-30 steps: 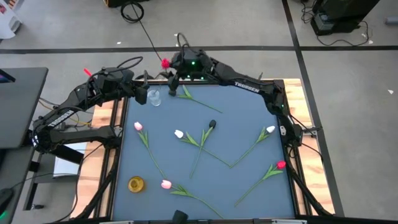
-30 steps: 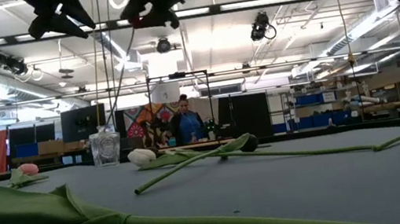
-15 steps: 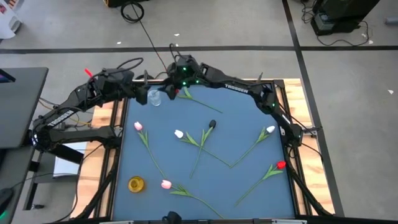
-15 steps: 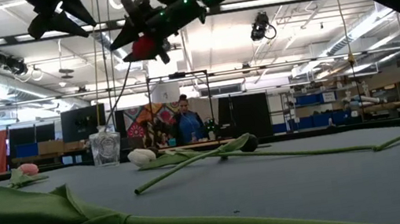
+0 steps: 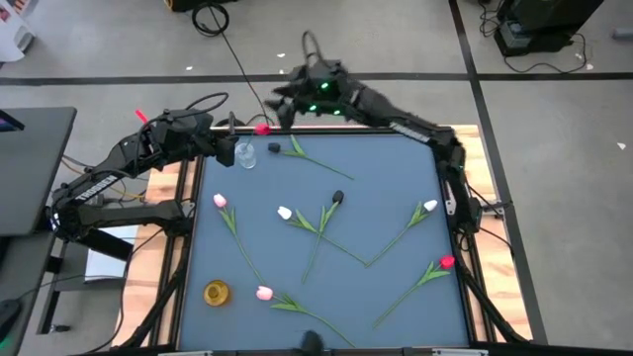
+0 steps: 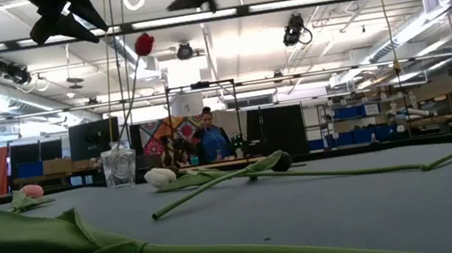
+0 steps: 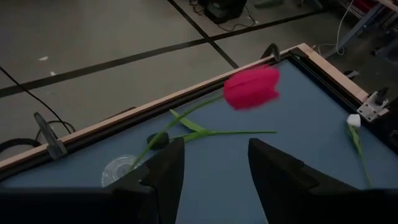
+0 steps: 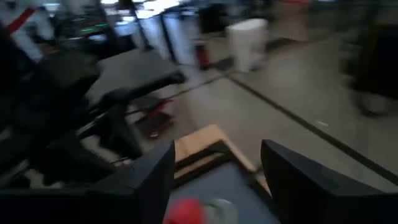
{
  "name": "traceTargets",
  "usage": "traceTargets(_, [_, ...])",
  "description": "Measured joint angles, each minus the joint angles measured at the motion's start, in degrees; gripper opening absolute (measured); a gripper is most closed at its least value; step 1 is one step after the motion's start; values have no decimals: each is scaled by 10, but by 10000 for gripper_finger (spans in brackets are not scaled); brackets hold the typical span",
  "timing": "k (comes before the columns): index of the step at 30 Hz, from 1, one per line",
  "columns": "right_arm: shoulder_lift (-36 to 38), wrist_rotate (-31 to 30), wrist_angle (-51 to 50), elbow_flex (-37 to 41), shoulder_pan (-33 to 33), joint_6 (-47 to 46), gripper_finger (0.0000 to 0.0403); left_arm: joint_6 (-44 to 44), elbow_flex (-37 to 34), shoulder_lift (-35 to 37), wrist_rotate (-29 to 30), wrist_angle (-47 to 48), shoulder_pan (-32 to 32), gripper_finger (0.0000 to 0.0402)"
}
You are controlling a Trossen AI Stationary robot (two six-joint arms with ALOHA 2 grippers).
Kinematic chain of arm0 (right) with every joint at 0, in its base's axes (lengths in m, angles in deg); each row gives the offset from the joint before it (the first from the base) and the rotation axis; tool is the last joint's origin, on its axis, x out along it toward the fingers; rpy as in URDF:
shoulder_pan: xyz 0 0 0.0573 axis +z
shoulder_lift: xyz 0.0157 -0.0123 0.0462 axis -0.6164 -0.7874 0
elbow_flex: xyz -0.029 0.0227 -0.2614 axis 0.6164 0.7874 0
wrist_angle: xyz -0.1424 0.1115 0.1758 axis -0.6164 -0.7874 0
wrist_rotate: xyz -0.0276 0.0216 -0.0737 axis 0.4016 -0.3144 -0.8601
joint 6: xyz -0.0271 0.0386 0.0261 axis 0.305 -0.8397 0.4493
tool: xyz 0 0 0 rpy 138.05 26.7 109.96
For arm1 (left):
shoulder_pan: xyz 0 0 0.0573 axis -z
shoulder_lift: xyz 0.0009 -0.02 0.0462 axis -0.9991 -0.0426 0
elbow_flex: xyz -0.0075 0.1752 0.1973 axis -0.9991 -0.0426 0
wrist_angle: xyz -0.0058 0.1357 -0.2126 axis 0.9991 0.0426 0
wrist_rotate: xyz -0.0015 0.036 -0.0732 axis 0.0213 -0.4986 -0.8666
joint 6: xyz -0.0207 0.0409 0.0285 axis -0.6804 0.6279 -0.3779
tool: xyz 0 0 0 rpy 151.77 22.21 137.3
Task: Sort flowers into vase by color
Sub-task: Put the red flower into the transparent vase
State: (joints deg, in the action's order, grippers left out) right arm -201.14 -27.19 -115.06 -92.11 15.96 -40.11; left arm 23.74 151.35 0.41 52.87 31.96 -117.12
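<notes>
From above, the blue worktop (image 5: 386,198) is seen with the right tool (image 5: 282,96) raised just beyond its far edge, its fingers spread and nothing held. A red tulip (image 5: 262,129) is seen at the far edge near the far left corner, just beside the clear glass vase (image 5: 244,154), on the side toward the right tool; whether its stem stands in the vase cannot be told here. The left tool (image 5: 232,127) is held over the far left corner beside the vase. A dark tulip (image 5: 273,148) lies near the vase, a second dark tulip (image 5: 338,198) mid-worktop, white tulips (image 5: 285,213) and a pink tulip (image 5: 220,201) farther in, another red tulip (image 5: 447,262) at the right edge. A gold vase (image 5: 217,293) stands near the near left corner.

At table height, the red tulip's head (image 6: 144,44) is seen high in the air, its stem slanting down to the glass vase (image 6: 120,166). Both tools are seen at the top, apart from the flower. A person (image 6: 210,138) stands in the room behind.

In the left wrist view, the left tool (image 7: 214,171) is shown with fingers apart and empty, the red head (image 7: 251,88) beyond them.

In the right wrist view, the right tool's fingers (image 8: 155,180) are spread, a blurred red head (image 8: 185,211) between them farther off.
</notes>
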Motion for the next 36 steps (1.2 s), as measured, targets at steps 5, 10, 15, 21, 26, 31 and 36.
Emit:
traceTargets(5, [47, -26, -175, 0, -20, -77, 230, 0, 0, -1, 0, 4, 13, 183])
traceTargets(10, [75, -33, -348, 0, -36, -115, 219, -3, -1, -17, -1, 13, 41, 183])
traceTargets(15, [79, -75, -481, 1, -23, -108, 211, -4, -1, -32, 4, 18, 73, 183])
traceTargets(21, [82, -85, -506, 63, 28, -123, 201, -88, -1, -36, 35, 110, 114, 183])
traceTargets(26, [83, -81, -503, 148, 74, -170, 194, -165, -1, -36, 47, 146, 169, 183])
traceTargets(31, [82, -53, -491, 231, 119, -196, 189, -190, -1, -36, 67, 147, 219, 183])
traceTargets(36, [82, -2, -492, 297, 161, -252, 184, -199, -1, -37, 68, 147, 243, 183])
